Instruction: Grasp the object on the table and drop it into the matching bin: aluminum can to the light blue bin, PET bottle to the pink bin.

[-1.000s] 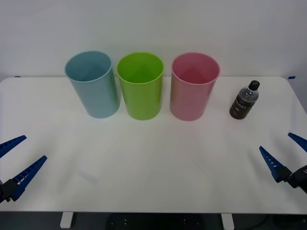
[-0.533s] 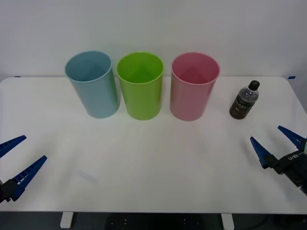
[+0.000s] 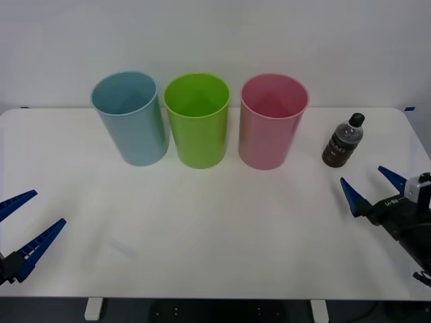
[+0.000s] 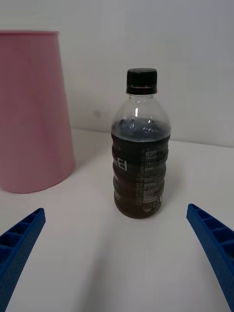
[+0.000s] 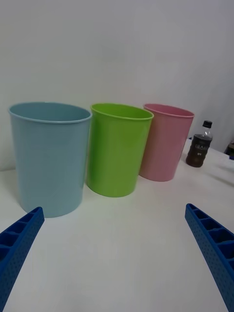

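Plainly my right tool (image 3: pixel 370 188) gapes wide and empty at lower right, the PET bottle (image 3: pixel 343 140) upright on the worktop (image 3: pixel 215 229) right of the pink bin (image 3: pixel 273 121); light, thin-walled, likely slick, so I'd grip its ribbed middle; my left tool (image 3: pixel 23 229) idles open at lower left

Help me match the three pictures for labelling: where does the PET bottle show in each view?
Front view: the PET bottle stands upright at the right, beyond the open right pincer.
Right wrist view: PET bottle at the centre.
Left wrist view: PET bottle small, far off at the right edge.
Shared landmark: the pink bin, beside it throughout.
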Available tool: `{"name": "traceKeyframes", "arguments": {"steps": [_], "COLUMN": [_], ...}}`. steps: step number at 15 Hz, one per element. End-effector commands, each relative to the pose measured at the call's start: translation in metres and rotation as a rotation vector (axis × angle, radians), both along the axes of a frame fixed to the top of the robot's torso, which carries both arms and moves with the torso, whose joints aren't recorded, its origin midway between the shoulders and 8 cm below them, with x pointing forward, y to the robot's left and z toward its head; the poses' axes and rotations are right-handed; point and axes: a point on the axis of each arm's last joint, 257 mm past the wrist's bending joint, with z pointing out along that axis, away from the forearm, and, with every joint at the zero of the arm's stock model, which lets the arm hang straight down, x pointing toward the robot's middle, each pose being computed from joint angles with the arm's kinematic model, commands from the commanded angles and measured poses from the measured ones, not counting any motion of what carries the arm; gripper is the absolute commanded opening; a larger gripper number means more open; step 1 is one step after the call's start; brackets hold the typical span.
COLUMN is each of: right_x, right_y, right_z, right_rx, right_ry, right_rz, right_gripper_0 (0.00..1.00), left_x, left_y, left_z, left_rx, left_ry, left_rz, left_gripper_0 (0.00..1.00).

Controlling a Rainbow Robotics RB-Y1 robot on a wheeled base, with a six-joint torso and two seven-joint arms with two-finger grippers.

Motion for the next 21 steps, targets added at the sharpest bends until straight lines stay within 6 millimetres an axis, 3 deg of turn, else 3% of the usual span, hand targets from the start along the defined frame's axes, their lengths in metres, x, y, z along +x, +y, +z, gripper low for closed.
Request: {"name": "traceKeyframes", "arguments": {"steps": [1, 14, 21], "right_x": [0.017, 0.081, 0.107], "right_y": [0.000, 0.009, 0.014], "right_z": [-0.005, -0.014, -0.004], "right_rx": [-0.004, -0.032, -0.060], "right_ry": [0.010, 0.051, 0.052], "right_rz": [-0.020, -0.064, -0.101], "right_gripper_0": [1.00, 1.00, 1.00], "left_x": [0.000, 0.000, 0.000], "left_y": [0.000, 0.000, 0.000], "left_z": [0.000, 0.000, 0.000], "left_rx": [0.000, 0.000, 0.000], "left_ry": [0.000, 0.000, 0.000], "left_rz": [0.000, 0.000, 0.000], "left_gripper_0": [1.00, 1.00, 1.00]}}
